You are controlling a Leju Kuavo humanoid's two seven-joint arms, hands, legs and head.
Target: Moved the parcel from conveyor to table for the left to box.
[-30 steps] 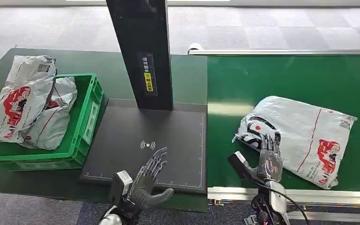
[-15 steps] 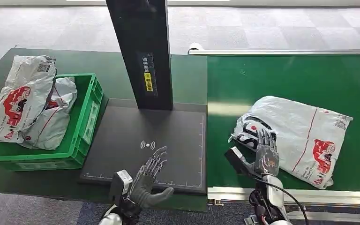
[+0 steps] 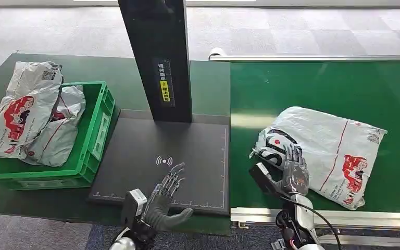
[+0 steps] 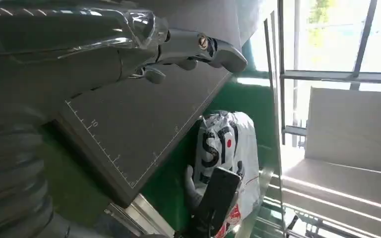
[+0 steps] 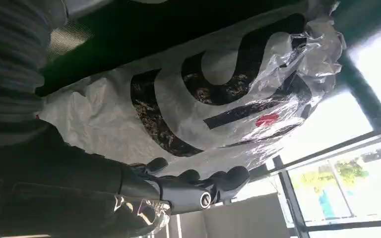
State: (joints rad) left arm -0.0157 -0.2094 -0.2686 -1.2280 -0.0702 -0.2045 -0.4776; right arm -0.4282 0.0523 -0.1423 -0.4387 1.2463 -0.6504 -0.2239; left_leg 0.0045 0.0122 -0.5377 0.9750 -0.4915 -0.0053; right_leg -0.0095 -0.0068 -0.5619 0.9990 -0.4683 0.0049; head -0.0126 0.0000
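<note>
Currently the right hand (image 3: 292,174) rests fingers-spread on the near left corner of the parcel (image 3: 323,151), which lies on the green conveyor (image 3: 317,88); no firm grip is evident. Slick film may slip during transfer to the scanner pad (image 3: 161,161). Left hand (image 3: 166,200) hovers open, holding nothing

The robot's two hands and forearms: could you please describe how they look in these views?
Both hands are dark grey with glossy, segmented fingers. The left hand sits on a silver wrist block. The right hand has a slim, grey, rounded thumb, and a thin black cable loops beside its silver forearm. In the wrist views, grey ribbed covers sit behind each hand.
</note>
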